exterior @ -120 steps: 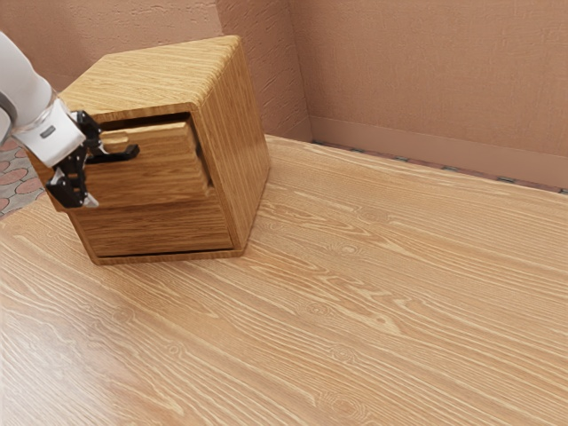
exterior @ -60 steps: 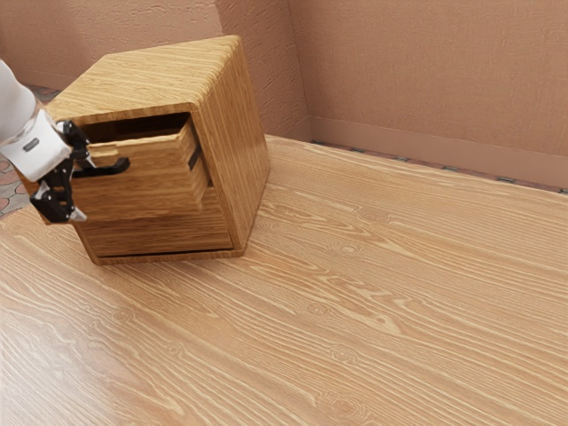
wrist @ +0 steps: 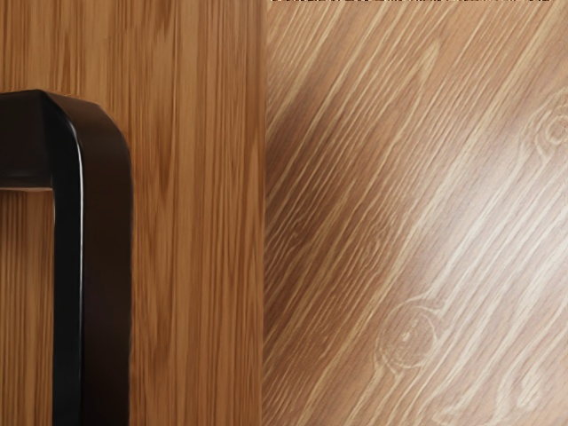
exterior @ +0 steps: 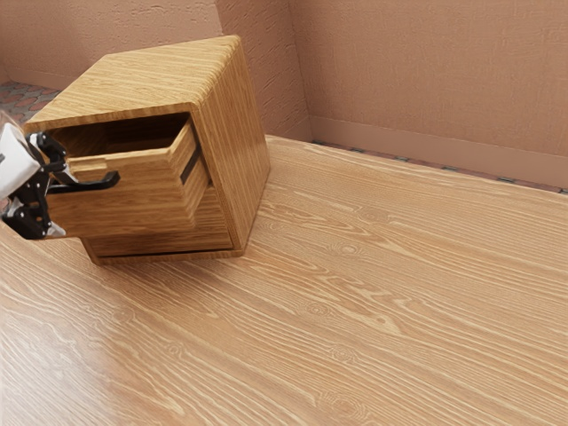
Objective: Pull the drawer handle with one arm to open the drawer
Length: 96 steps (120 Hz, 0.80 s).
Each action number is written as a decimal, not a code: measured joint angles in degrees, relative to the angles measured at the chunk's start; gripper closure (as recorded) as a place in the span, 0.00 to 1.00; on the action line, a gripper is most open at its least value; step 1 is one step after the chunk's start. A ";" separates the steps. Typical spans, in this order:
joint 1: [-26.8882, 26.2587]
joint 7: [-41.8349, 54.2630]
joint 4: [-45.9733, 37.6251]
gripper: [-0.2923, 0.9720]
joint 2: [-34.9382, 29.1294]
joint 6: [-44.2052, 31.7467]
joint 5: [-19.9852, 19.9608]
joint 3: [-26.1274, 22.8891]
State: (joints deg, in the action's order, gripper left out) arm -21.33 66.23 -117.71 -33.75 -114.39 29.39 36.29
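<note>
Drawer: the top drawer (exterior: 133,191) of the wooden cabinet (exterior: 177,71) stands partly out of its opening, its front tipped a little toward the exterior view's left, with a dark gap showing behind it.
Handle: a black handle (exterior: 89,185) stands off the drawer front, and my gripper (exterior: 46,188) is right at it, at the exterior view's left edge.
Grip: I cannot tell whether my hand is clamped on the handle or merely hooked behind it; the black parts run together where they meet.
How it will handle: I judge the drawer to be a stiff, hollow wooden box, not heavy and not fragile, that wants to slide only straight along its own line. The glossy handle looks rigid and may be slippery.
Where to hold: I would take the handle at the middle of its straight run, away from the curved corner, so a pull does not twist the drawer.
Risk: the cabinet sits loose on the table (exterior: 373,302) and could drag or turn if the drawer binds.
Exterior view adds: how far out the drawer stands, the cabinet's angle, and the lower panel beneath it.
Wrist view adds: the handle's rounded corner, the gap between it and the drawer front, and the front's edge against the table below.
</note>
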 joint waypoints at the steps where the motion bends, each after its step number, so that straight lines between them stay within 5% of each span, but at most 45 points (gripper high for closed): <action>1: 0.05 0.00 -0.15 0.25 -0.10 0.01 -0.02 -0.03; 96: 10.00 -0.27 -8.90 0.28 -9.28 0.97 -2.49 -9.76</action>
State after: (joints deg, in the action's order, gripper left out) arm -11.33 65.95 -126.61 -43.03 -113.43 26.90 26.52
